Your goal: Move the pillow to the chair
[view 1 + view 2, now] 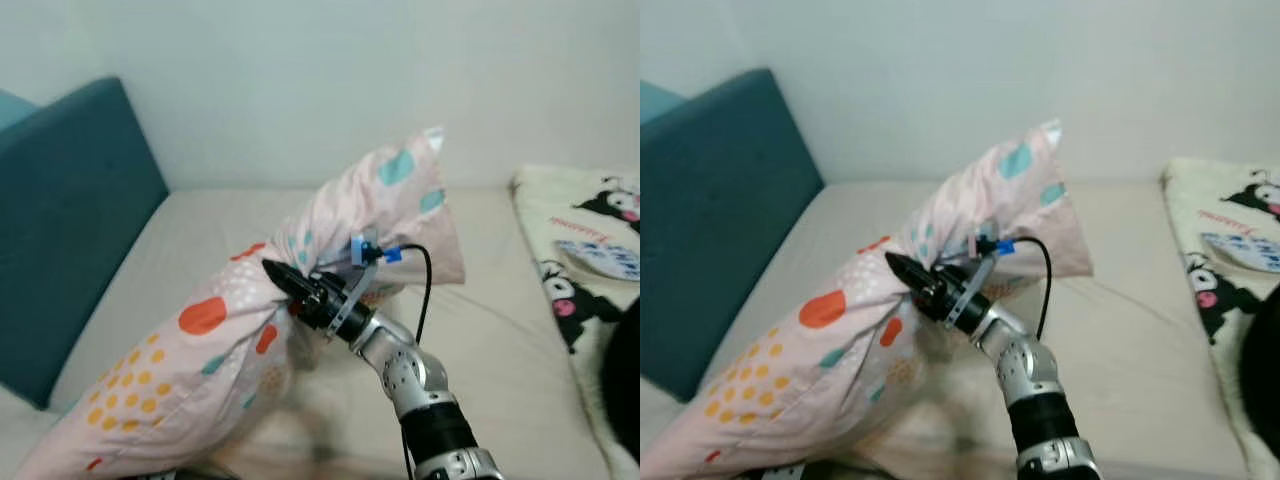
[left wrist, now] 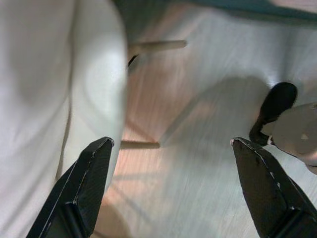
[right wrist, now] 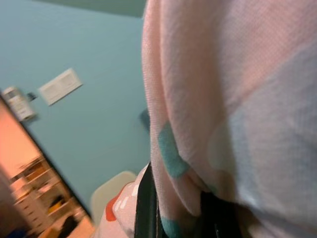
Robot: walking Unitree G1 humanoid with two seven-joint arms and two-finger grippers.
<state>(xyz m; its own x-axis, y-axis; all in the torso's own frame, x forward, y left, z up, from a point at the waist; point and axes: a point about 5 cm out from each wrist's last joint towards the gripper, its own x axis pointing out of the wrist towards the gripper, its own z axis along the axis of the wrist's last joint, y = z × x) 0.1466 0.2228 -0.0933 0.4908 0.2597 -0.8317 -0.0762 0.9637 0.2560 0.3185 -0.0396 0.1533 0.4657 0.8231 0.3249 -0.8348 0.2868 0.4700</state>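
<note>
A: Where's the pillow (image 1: 230, 330)?
B: Lifted above the bed (image 1: 500, 330), its fabric clenched in the right pincer (image 1: 285, 283) at centre.
A: Around it?
B: Teal headboard (image 1: 70, 220) at nine o'clock, cartoon blanket (image 1: 585, 250) at three.
A: The left pincer (image 2: 171, 148)?
B: Released, fingers spread over wooden floor (image 2: 198, 148).

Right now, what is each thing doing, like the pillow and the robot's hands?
Pillow: lifted off the bed, bunched where it is pinched.
Right hand: shut on the pillow.
Left hand: open, holding nothing, above a wooden floor.
Bed: bare sheet, slightly creased.
Cartoon blanket: lying flat.
</note>
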